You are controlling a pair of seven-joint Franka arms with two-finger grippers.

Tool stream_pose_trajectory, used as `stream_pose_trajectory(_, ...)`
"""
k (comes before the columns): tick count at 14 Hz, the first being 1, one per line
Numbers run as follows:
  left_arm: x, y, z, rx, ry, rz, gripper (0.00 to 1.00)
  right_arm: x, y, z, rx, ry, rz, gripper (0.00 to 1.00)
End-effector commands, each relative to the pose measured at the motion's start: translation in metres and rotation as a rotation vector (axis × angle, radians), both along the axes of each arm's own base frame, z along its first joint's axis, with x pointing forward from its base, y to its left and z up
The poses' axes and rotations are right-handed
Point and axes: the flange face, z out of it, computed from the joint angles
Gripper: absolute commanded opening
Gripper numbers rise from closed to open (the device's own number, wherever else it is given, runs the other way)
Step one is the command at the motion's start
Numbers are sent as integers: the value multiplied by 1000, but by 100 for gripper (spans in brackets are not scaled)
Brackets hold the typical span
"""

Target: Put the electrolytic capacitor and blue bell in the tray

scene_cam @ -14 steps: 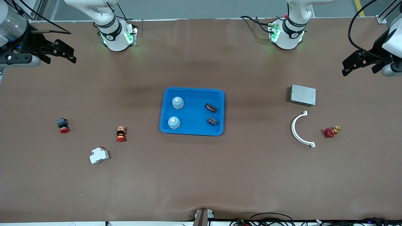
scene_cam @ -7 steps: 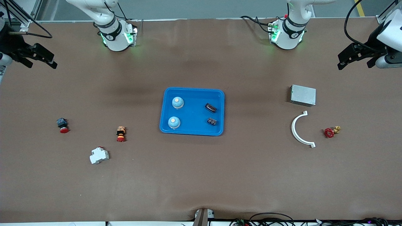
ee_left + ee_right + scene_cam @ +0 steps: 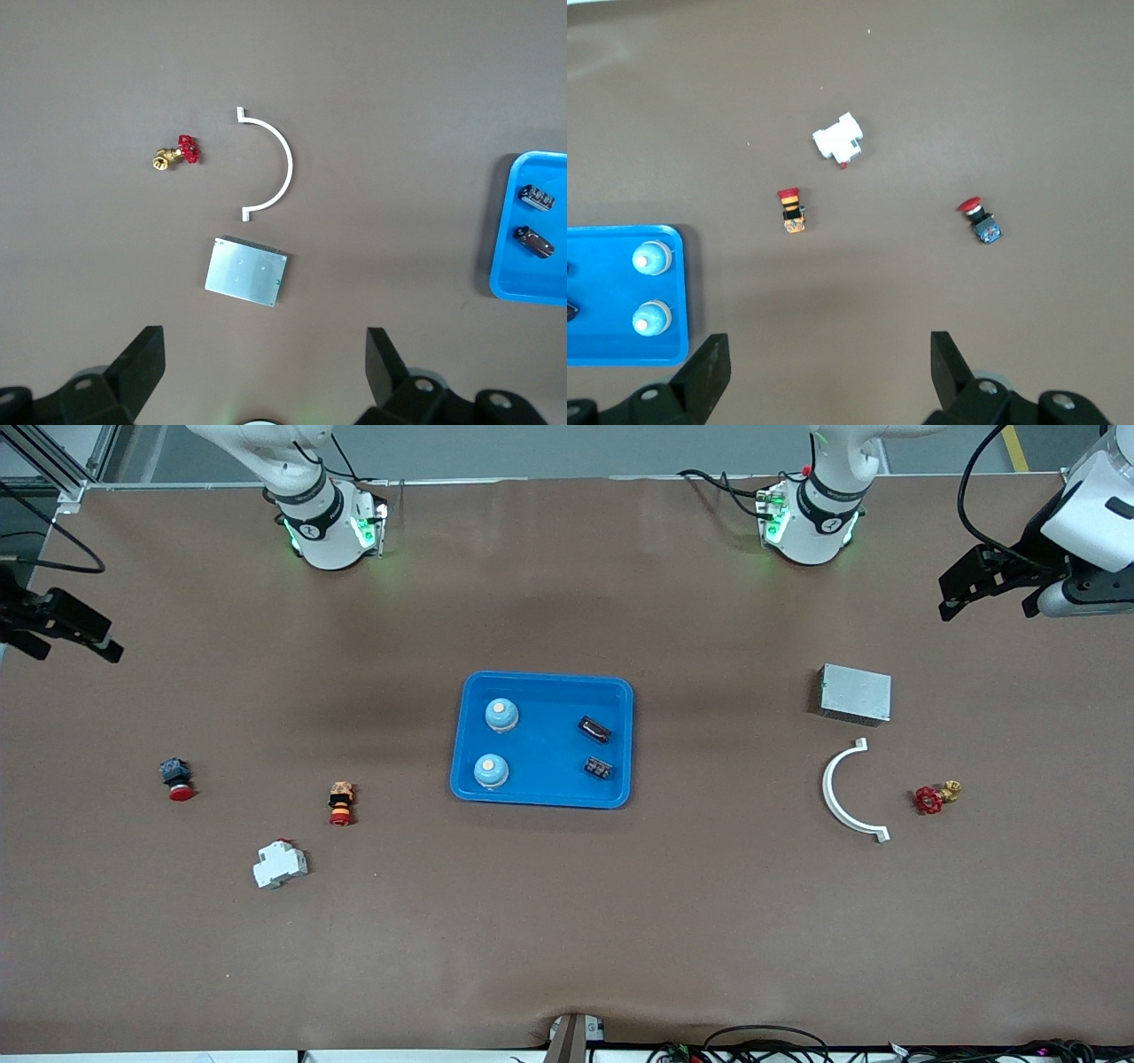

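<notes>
The bright-blue tray [image 3: 542, 788] lies at the table's middle. In it stand two blue bells [image 3: 501, 715] [image 3: 490, 771] and lie two black electrolytic capacitors [image 3: 594, 730] [image 3: 598, 767]. The tray [image 3: 505, 257] and both capacitors [image 3: 537, 197] [image 3: 534, 241] show in the left wrist view, the tray [image 3: 594, 305] and the bells [image 3: 652, 258] [image 3: 652, 318] in the right wrist view. My left gripper [image 3: 985, 592] is open and empty, high over the table's left-arm end. My right gripper [image 3: 71, 633] is open and empty, high over the right-arm end.
Toward the left arm's end lie a grey metal box [image 3: 854, 693], a white curved bracket [image 3: 842, 793] and a red-handled brass valve [image 3: 935, 796]. Toward the right arm's end lie a red push button [image 3: 176, 779], an orange and black switch [image 3: 341, 803] and a white breaker [image 3: 279, 864].
The right gripper moved outward toward its table end, the left gripper shifted slightly inward. Nothing on the table moved.
</notes>
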Motion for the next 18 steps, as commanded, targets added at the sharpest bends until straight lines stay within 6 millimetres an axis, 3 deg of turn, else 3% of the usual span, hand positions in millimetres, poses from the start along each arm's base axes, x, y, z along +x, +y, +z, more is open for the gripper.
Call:
stream_pose_trajectory(1, 1, -2, 0, -19, 12, -3, 100, 22, -7, 15, 10, 25, 5, 100)
stream_pose_trajectory(5, -1, 1, 4, -24, 3, 13, 100, 41, -15, 4, 28, 166, 9, 100)
stream_pose_trajectory(8, -2, 2, 7, -43, 0, 41, 100, 34, -22, -15, 23, 257, 8, 100)
stream_pose_trajectory(18, -3, 18, 13, -34, 9, 64, 100, 35, -23, -6, 18, 231, -1, 100)
